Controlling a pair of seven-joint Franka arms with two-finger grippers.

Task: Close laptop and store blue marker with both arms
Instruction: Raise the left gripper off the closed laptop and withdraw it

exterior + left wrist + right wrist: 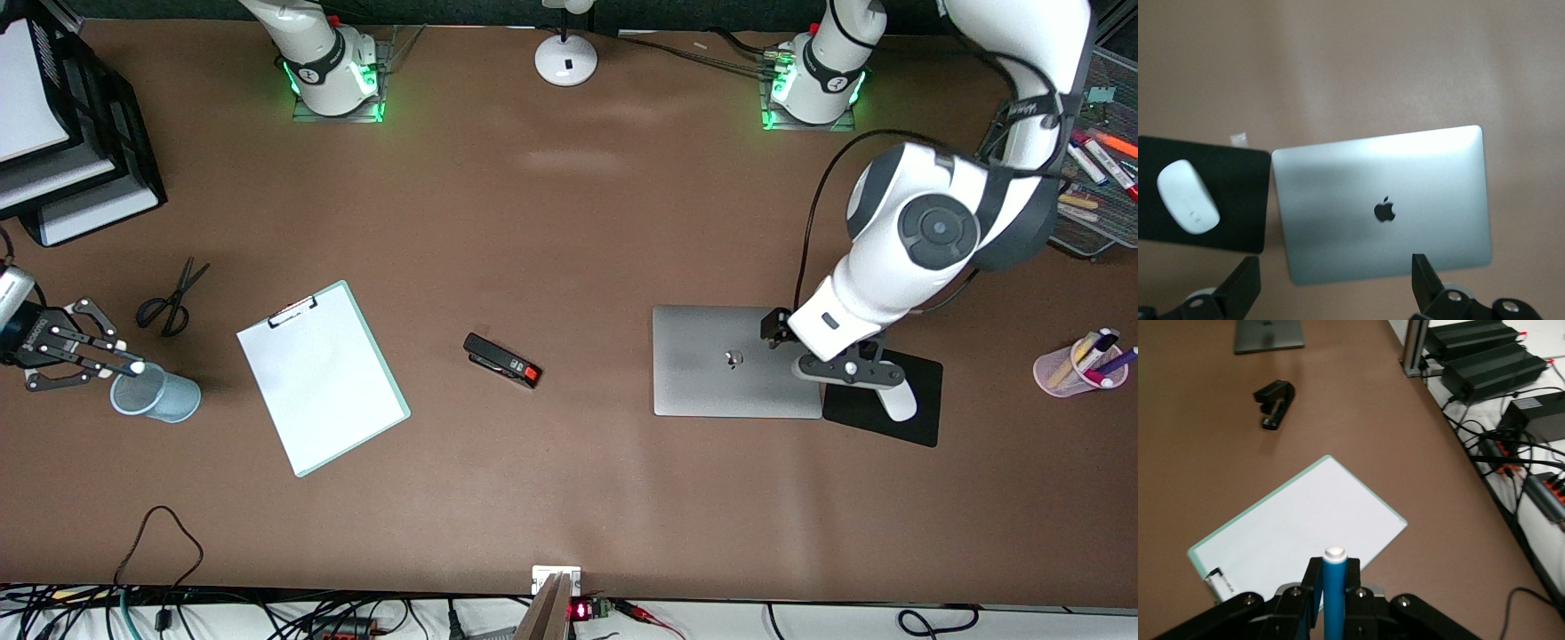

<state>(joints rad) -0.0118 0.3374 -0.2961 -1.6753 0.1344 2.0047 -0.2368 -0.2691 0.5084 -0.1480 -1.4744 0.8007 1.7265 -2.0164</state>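
The table [569, 498] is a brown sheet that fills the front view; its edge at the right arm's end is cut off by the frame.

The left arm [933, 240] reaches from its base at the table's top edge and covers the laptop's corner toward the left arm's end, and part of the mouse pad. The right arm's base [329, 67] stands at the same edge, but most of that arm is out of frame, and only its wrist comes in at the right arm's end of the table.

The laptop [725, 360] lies shut and flat, lid up, logo showing, toward the left arm's end. Its long sides run along the table's length.

The clipboard [322, 378] lies at a slant nearer the right arm's end. The mouse pad [898, 418] touches the laptop's short edge; the mouse [1188, 196] on it shows whole only in the left wrist view.

The left gripper [822, 356] hangs over the laptop's edge by the pad, jaws apart and holding nothing.

The right gripper [120, 356] is clamped on the marker [1334, 587] over the rim of the cup [156, 393] near the table's edge at the right arm's end. In the front view only the marker's whitish tip shows; it points up toward the front camera, with its long axis across the fingers.

The stapler [502, 360] lies between clipboard and laptop. Scissors [173, 298] lie near the cup.
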